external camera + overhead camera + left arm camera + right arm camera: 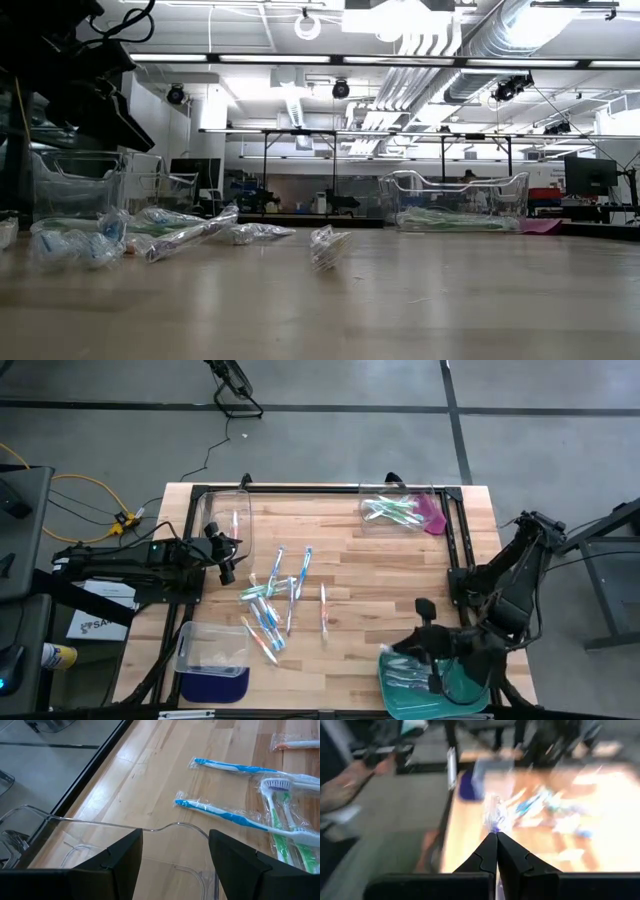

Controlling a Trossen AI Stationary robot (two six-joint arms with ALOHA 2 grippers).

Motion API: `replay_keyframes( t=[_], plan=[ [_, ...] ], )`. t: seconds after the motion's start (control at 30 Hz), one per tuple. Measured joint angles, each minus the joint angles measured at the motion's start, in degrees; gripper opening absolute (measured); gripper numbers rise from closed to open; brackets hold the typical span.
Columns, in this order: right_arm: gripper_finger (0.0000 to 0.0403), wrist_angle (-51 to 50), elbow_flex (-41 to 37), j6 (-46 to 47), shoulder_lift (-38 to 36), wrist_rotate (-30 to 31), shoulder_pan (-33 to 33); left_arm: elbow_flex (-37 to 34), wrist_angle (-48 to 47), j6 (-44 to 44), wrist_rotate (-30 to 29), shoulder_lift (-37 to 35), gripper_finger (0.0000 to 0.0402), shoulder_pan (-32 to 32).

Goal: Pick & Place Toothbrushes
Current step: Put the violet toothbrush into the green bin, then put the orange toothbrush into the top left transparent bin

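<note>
Left gripper (226, 556): hangs over the table's left side, just by the clear bin (228, 520) at the back left; its fingers (122, 857) stand wide apart with nothing between them, the bin's rim showing through the gap in the left wrist view; I judge it is open there either to have let go over that bin or to be ready for the next pick.

Right gripper (495, 851): sits over the front right corner, above the green tray (462, 690); its jaws are pressed together; a thin pale wrapped stick shows just beyond the tips in the right wrist view, but that picture is too smeared to tell whether it is pinched or merely lies farther off.

Toothbrushes (272, 600): most lie loose in a scatter on the wood left of centre, each in a clear wrapper; blue and green ones lie near the left gripper.

Sorted so far: a few green brushes lie in the back right bin (398, 510); some pale ones rest in the green tray; placement seems to go by colour.

Front left bin (213, 650): contents too faint to tell.
</note>
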Motion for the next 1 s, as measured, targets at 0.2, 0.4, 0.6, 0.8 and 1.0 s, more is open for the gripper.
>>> replay_keyframes(
  t=[0.2,0.4,0.6,0.8,1.0],
  plan=[
    [0.0002,-5.8,0.0,12.8,-0.6,-11.0,0.0,0.0,0.0,-0.4,0.0,0.0,0.0221,0.0],
    [0.0002,-20.5,0.0,34.4,-1.5,-22.8,0.0,0.0,0.0,-0.6,0.0,0.0,0.0221,0.0],
    [0.0002,-31.6,0.0,51.8,-1.1,-36.9,0.0,0.0,0.0,-0.6,0.0,0.0,0.0221,0.0],
    [0.0002,-31.8,0.0,57.3,-0.7,-41.6,0.1,0.0,0.0,-0.6,0.0,0.0,0.0221,0.0],
    [0.0002,-32.0,0.0,56.4,1.9,-43.8,0.1,0.0,0.0,-0.6,0.0,0.0,0.0221,0.0]
  ],
)
